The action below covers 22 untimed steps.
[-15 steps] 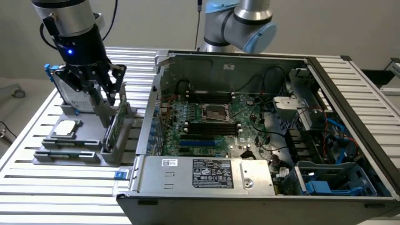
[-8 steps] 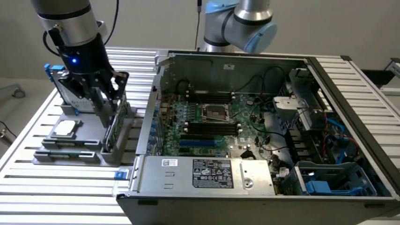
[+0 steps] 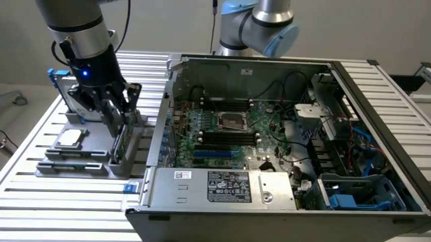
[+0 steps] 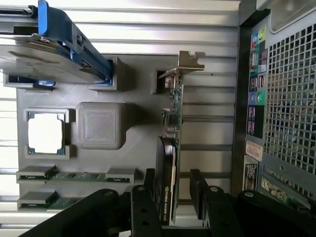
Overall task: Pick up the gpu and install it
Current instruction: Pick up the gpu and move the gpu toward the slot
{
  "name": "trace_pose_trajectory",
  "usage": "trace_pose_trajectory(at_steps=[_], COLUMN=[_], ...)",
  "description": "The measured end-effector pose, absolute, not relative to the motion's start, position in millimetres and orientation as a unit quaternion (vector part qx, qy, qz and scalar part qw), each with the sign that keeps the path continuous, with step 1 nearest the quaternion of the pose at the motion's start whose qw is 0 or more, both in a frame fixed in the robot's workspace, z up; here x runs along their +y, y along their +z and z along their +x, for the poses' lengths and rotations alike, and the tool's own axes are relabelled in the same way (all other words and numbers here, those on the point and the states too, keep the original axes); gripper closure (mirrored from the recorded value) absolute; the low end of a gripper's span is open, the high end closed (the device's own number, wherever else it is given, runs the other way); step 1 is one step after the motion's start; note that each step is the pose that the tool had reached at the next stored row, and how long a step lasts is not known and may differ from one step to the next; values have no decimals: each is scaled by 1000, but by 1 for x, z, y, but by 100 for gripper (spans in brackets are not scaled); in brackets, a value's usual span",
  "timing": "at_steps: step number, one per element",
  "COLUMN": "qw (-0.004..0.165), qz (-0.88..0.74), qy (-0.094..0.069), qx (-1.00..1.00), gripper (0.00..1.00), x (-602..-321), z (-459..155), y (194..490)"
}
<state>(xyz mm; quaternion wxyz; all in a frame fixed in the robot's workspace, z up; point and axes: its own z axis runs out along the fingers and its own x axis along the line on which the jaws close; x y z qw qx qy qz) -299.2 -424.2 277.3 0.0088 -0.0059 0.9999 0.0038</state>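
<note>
Gripper [image 4: 172, 174] open, astride gpu [image 4: 175, 123], unclamped. Gpu on edge in holder [image 4: 138, 94] beside case [image 4: 291, 108]; long axis along case wall, bracket [image 4: 187, 61] end toward drive [image 4: 44, 54].

Green gpu [image 4: 168, 168] with black shroud and silver bracket; grey tray [image 4: 133, 79]; silver drive [image 4: 44, 54], blue rails; silver chip [image 4: 45, 136]; black gripper [image 4: 173, 180]; silver-slatted bench [image 4: 148, 29].

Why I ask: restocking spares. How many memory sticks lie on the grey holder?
2. First stick beside the processor chip; second stick parallel, at the grey holder's edge.
</note>
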Motion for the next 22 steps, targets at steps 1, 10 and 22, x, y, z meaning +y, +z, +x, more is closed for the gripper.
trace_pose_trajectory(at_steps=[1,10,22], qw=[9,9,8], qz=[-6,-6,-3], qy=[4,4,4], qx=[1000,1000,1000], gripper=[58,58,58], x=[-424,-424,-419], z=[-299,-299,-300], y=[275,259,241])
